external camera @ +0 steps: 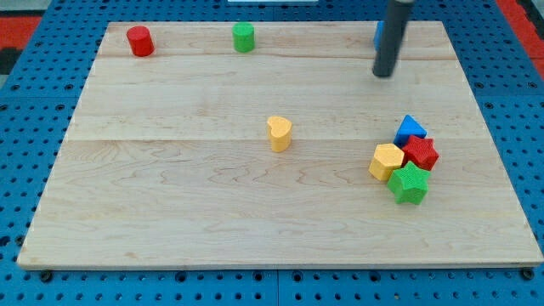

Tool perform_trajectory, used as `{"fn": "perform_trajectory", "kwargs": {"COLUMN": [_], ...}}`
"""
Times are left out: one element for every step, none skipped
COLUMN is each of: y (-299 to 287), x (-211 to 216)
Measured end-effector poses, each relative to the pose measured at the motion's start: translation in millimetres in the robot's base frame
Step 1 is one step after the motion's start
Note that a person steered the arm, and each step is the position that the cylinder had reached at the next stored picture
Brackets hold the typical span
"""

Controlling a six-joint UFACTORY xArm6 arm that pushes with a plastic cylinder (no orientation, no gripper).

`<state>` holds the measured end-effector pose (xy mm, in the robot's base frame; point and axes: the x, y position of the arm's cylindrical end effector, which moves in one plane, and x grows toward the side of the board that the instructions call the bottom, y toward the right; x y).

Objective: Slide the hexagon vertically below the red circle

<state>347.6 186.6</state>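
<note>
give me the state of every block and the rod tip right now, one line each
red circle: upright, alone at the board's top left
green cylinder: upright, alone at the top edge
yellow heart: alone near the board's middle
yellow hexagon: in the cluster at the view's right, touching red star and green star
red star: in the cluster
green star: cluster's bottom
blue block: cluster's top
my tip: touching no block, well behind the cluster
</note>
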Motion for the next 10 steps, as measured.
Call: {"fn": "perform_trajectory", "kwargs": {"y": [79.3,43.2,-60.5,-161.2,-214.6,-273.3,-264.3,-345.6,-402.8,-380.7], "x": [72.1,153.3,155.3,128.2,103.7,104.1,128.0,100.4,49.5,76.3]}}
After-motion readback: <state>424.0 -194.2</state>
